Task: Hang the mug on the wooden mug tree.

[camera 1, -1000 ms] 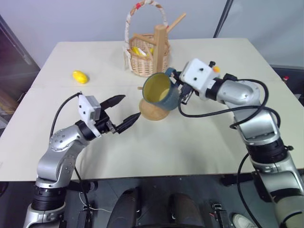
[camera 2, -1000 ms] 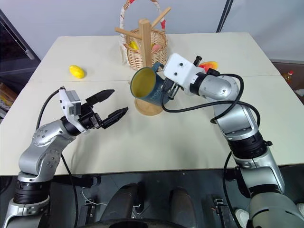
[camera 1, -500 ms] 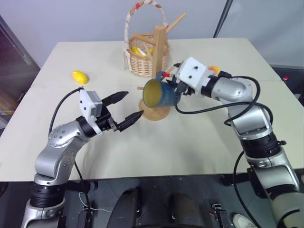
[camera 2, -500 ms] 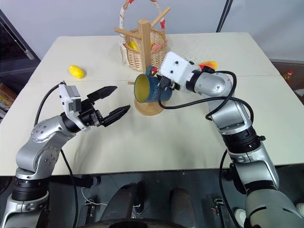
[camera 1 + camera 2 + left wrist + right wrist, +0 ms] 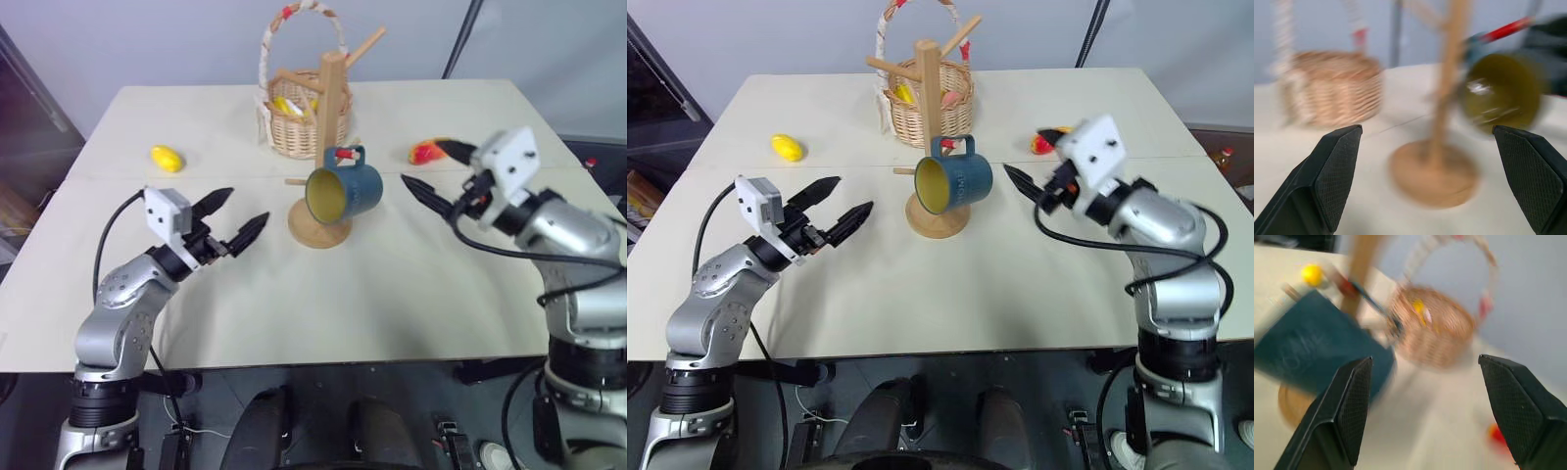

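Observation:
The dark blue mug (image 5: pixel 345 192) with a yellow inside hangs by its loop handle on a red-tipped peg of the wooden mug tree (image 5: pixel 333 103), tilted with its mouth toward me. The tree's round base (image 5: pixel 317 231) rests mid-table. My right gripper (image 5: pixel 421 163) is open and empty, a hand's width to the right of the mug and pointing at it. My left gripper (image 5: pixel 235 215) is open and empty, left of the base. The left wrist view shows the mug (image 5: pixel 1501 90) beside the post (image 5: pixel 1447 88). The right wrist view shows the mug (image 5: pixel 1308 357) close ahead.
A woven wicker basket (image 5: pixel 297 117) with a tall handle stands just behind the tree. A yellow fruit (image 5: pixel 167 158) lies at the left of the table (image 5: pixel 294 294). A red-orange object (image 5: pixel 427 153) lies behind my right gripper.
My right gripper opened, let go of the mug, and pulled back to the right. The mug now hangs on the peg by itself. My left gripper shifted a little left.

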